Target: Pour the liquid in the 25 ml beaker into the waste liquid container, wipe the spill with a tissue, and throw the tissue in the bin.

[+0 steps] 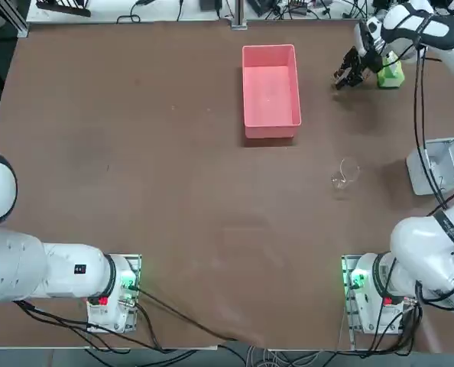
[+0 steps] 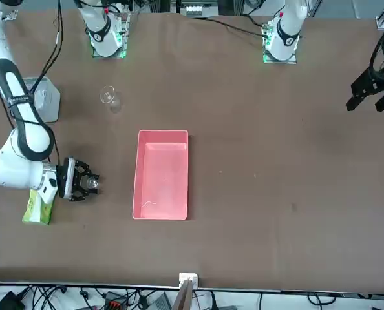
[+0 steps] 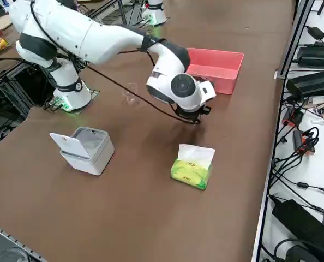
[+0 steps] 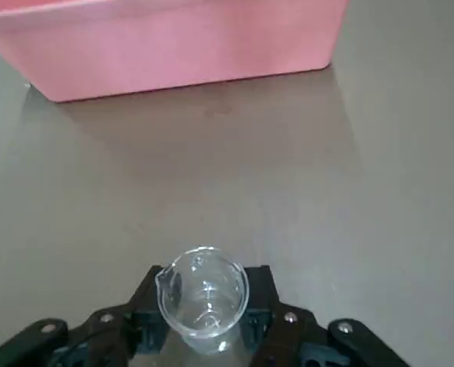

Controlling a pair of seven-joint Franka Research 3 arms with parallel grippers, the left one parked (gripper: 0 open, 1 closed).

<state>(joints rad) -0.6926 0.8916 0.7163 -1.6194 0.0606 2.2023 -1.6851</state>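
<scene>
Tiny 25 ml beaker (image 4: pixel 203 298) clamped between the two fingers (image 4: pixel 147 302) of the right claw (image 4: pixel 204 321), upright, mouth open to the wrist camera, spout turned to one side. In the top view, right claw (image 1: pixel 351 73) in the upper right of the frame, above bare bench (image 1: pixel 135 153), just right of the waste liquid container (image 1: pixel 270 92) and apart from it. In the front view, same claw (image 2: pixel 83 181) at the left middle, glint of glass between its tips, pink waste liquid container (image 2: pixel 161 174) near it toward the centre. Nothing between claw and tub but open brown bench in the wrist view, the tub's pink wall (image 4: pixel 173 46) filling the far edge.

Close behind the claw, green tissue pack (image 3: pixel 191 169) with a white tuft on top, lying on the bench; in the top view partly hidden by the arm, upper right corner (image 1: pixel 391 74). Larger clear glass vessel (image 1: pixel 345 174) standing alone right of centre in the top view, well apart from claw and tub. Small grey bin (image 3: pixel 85 148) with lid tipped open at the left of the side view; in the top view at the right edge (image 1: pixel 433 164), crossed by the arm's cable.
</scene>
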